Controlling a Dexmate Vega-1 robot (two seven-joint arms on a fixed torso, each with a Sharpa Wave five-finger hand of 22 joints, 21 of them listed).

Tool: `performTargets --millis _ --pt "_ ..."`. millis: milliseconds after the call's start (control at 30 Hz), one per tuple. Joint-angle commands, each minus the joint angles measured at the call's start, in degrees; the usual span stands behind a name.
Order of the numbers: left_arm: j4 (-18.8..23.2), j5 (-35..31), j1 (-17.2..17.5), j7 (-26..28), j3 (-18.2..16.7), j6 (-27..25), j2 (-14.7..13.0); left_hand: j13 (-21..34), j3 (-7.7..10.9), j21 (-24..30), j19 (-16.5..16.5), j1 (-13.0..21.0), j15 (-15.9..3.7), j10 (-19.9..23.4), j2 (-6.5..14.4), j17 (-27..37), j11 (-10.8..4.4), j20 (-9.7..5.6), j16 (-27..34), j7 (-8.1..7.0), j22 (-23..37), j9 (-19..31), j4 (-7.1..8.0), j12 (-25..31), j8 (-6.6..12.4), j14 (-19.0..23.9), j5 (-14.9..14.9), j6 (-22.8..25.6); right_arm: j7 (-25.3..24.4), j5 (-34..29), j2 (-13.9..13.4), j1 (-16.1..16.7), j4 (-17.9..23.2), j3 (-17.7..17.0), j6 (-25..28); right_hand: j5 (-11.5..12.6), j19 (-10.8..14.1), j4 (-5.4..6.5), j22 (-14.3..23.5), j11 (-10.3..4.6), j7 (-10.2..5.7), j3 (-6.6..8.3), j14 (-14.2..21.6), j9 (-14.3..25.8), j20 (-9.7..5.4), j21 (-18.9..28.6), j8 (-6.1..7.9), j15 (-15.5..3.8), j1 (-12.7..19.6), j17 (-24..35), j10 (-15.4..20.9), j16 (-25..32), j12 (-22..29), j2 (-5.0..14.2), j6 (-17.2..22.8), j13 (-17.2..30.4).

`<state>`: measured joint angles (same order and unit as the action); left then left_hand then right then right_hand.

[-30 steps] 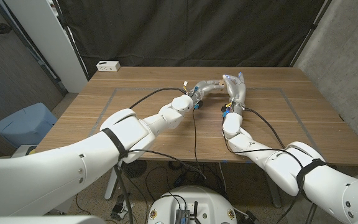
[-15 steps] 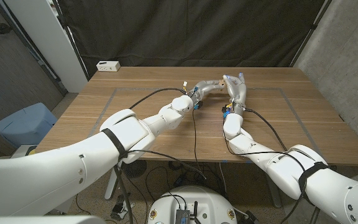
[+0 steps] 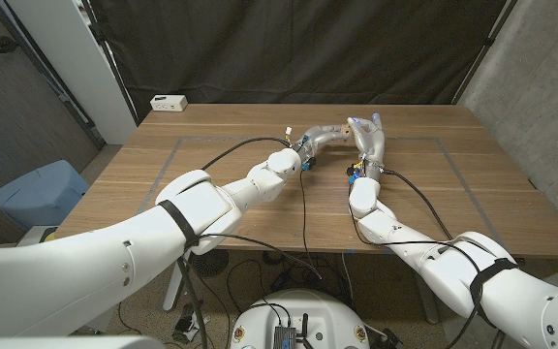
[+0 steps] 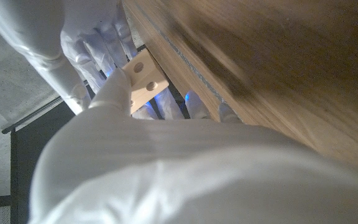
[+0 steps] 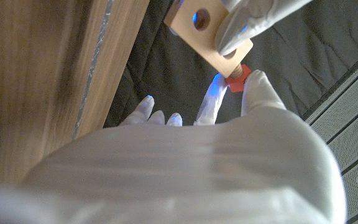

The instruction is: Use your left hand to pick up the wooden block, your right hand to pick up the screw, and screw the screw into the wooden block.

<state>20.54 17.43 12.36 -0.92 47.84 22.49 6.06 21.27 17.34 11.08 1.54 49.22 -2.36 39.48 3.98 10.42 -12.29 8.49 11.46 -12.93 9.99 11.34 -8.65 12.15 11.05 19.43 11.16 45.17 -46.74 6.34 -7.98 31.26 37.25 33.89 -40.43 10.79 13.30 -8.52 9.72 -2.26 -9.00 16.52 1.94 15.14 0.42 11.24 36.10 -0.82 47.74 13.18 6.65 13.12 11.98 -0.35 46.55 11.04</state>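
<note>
My left hand (image 3: 322, 135) holds the pale wooden block (image 3: 341, 127) above the far middle of the table; in the left wrist view the block (image 4: 143, 78) shows two round holes, with a fingertip (image 4: 114, 87) of my left hand on its face. My right hand (image 3: 368, 136) stands against the block from the right. In the right wrist view the block (image 5: 204, 31) has a red screw head (image 5: 237, 82) at its edge, pinched between fingers (image 5: 257, 90) of my right hand (image 5: 229, 149). The screw's shaft is hidden in the block.
A small white box (image 3: 169, 102) lies at the far left corner of the wooden table (image 3: 221, 155). Black cables run over both arms. A black curtain hangs behind the table, and a blue bin (image 3: 39, 194) stands on the floor at left.
</note>
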Motion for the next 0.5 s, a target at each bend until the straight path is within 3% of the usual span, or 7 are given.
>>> performTargets --millis 33,500 --pt "-0.03 0.18 -0.13 0.03 0.09 -0.5 0.1 0.14 0.51 0.16 -0.15 -0.34 -4.22 0.15 0.03 0.01 -0.02 0.17 -0.06 0.13 0.2 0.08 0.02 0.19 0.5 0.07 0.26 0.4 0.26 -0.9 -0.8 1.07 2.45 -0.44 1.22 -0.14 -0.07 0.05 0.33 -0.5 0.08 0.12 0.18 0.19 -0.17 0.1 0.25 -0.39 0.07 0.18 0.14 -0.08 -0.17 0.22 0.46 0.25" --pt "-0.01 0.18 0.16 0.05 -0.07 0.15 0.01 0.13 0.54 0.16 -0.15 -0.35 -4.07 0.11 0.09 0.03 0.0 0.19 -0.05 0.13 0.2 0.08 0.04 0.18 0.52 0.06 0.27 0.41 0.99 -1.26 -0.91 1.43 2.74 -0.54 1.68 -0.13 -0.11 0.07 0.33 -0.57 0.05 0.07 0.1 0.1 -0.15 0.09 0.33 -0.32 -0.01 0.2 0.15 -0.14 -0.18 0.2 0.59 0.25"
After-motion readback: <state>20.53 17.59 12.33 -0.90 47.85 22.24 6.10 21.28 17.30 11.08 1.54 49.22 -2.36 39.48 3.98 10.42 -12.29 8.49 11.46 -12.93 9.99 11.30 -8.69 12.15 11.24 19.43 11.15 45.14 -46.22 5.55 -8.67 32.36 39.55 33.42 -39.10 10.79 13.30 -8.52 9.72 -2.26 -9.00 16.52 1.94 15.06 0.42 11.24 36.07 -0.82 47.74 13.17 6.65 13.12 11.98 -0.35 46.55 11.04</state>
